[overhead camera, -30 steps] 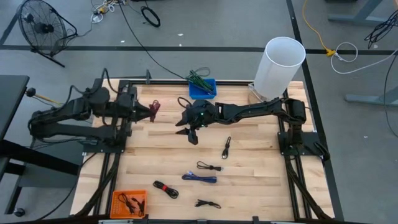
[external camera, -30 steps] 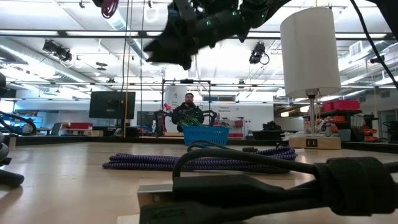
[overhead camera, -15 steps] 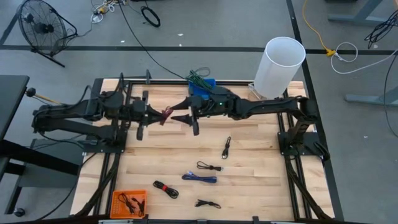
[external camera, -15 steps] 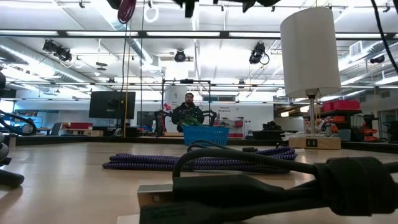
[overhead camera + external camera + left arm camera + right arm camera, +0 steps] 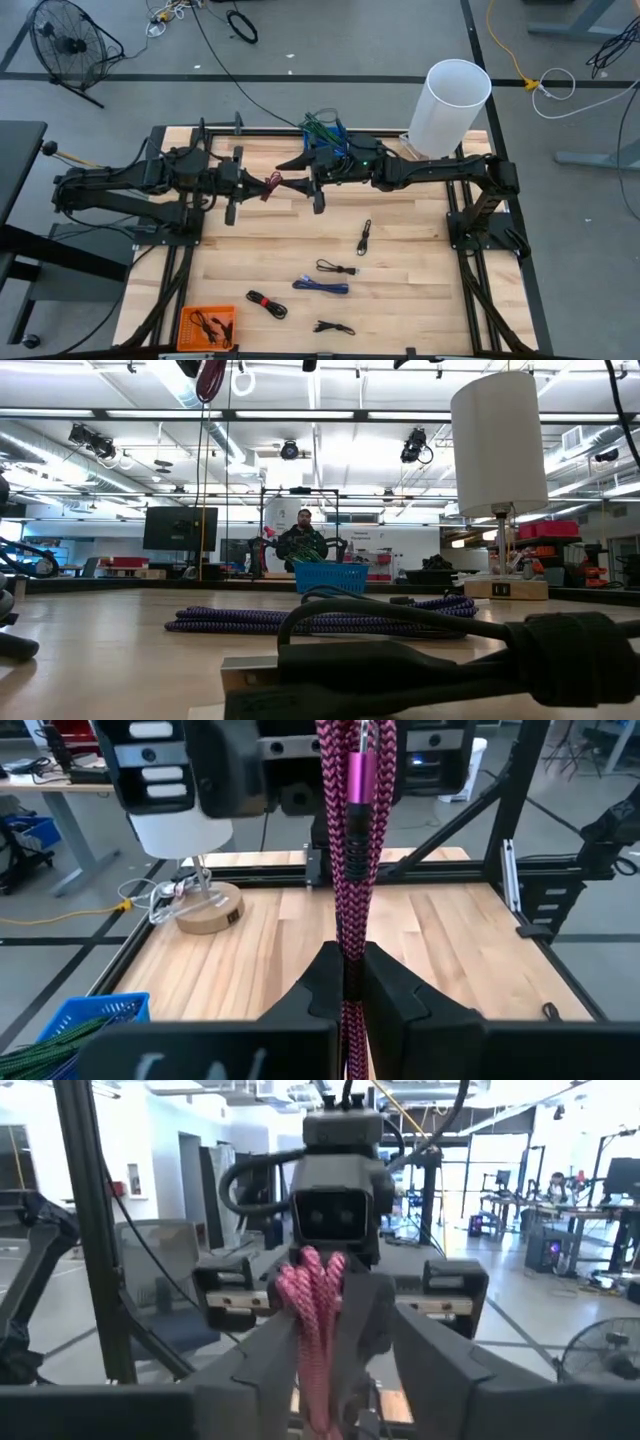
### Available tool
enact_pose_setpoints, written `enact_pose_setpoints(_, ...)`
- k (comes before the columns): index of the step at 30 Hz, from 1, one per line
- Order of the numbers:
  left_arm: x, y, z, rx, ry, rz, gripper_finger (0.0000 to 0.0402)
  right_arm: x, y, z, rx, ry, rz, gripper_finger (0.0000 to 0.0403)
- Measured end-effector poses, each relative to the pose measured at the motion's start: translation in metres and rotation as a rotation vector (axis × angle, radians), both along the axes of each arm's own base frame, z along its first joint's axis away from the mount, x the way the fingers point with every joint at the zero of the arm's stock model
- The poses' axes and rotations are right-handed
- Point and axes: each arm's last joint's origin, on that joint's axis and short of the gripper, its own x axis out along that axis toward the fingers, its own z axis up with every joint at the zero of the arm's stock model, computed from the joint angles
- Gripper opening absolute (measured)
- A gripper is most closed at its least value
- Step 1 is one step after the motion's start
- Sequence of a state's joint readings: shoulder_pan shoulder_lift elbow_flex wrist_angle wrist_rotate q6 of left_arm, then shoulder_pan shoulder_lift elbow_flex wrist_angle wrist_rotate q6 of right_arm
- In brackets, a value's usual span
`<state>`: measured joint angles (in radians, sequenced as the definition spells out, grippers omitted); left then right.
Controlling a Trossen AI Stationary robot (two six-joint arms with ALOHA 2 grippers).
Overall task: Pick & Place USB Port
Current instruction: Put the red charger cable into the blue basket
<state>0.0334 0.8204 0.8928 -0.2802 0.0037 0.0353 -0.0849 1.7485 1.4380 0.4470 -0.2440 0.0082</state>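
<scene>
High view: mid-handover above the surface (image 5: 400, 270), left gripper (image 5: 268, 186) and right gripper (image 5: 296, 186) meeting tip to tip near the back centre, pink cable (image 5: 270, 184) between them. Lifted off the wood already, not yet placed; blue basket (image 5: 326, 141) just behind the right arm looks like the likely drop spot, only a guess. Other cables lying loose nearer the front, orange bin (image 5: 207, 324) at the front left corner, white cylinder (image 5: 448, 108) back right. Low view: both grippers cut off at the top edge, only a bit of pink loop (image 5: 207, 374) showing; foreground black cable (image 5: 420, 650) blocks much of the surface. Left wrist view: left jaws clamped tight on the braided pink cable (image 5: 350, 870), bundle running upright between the fingers (image 5: 318, 982). Right wrist view: right jaws spread either side of the pink bundle (image 5: 312, 1320), part-way in, contact not clear, grip not confirmed. Connector type hard to make out.
</scene>
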Motion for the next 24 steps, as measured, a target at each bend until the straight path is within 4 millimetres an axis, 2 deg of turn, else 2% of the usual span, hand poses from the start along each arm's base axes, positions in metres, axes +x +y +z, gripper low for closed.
enact_pose_setpoints(2, 0.000, 0.000, 0.000, 0.000, -0.002, 0.001, 0.0019, 0.000, 0.000, 0.000, -0.001, -0.005, 0.001, 0.0110)
enact_pose_setpoints(5, 0.000, 0.000, 0.000, 0.001, 0.001, 0.001, 0.0023, 0.000, 0.001, 0.000, -0.037, -0.005, 0.007, 0.0025)
enact_pose_setpoints(6, 0.000, 0.000, 0.000, 0.001, 0.001, 0.001, 0.0028, 0.000, 0.002, 0.000, -0.046, -0.006, 0.004, 0.0016)
enact_pose_setpoints(15, -0.001, 0.000, 0.001, 0.014, -0.004, -0.002, 0.0077, 0.000, -0.007, -0.007, -0.034, 0.064, -0.035, 0.0003)
enact_pose_setpoints(20, -0.004, 0.000, 0.003, 0.053, -0.019, -0.006, 0.0082, -0.001, -0.025, -0.015, -0.024, 0.148, -0.082, 0.0002)
enact_pose_setpoints(24, -0.006, 0.000, 0.003, 0.055, -0.019, -0.008, 0.0080, -0.010, -0.052, -0.013, -0.017, 0.185, -0.155, 0.0001)
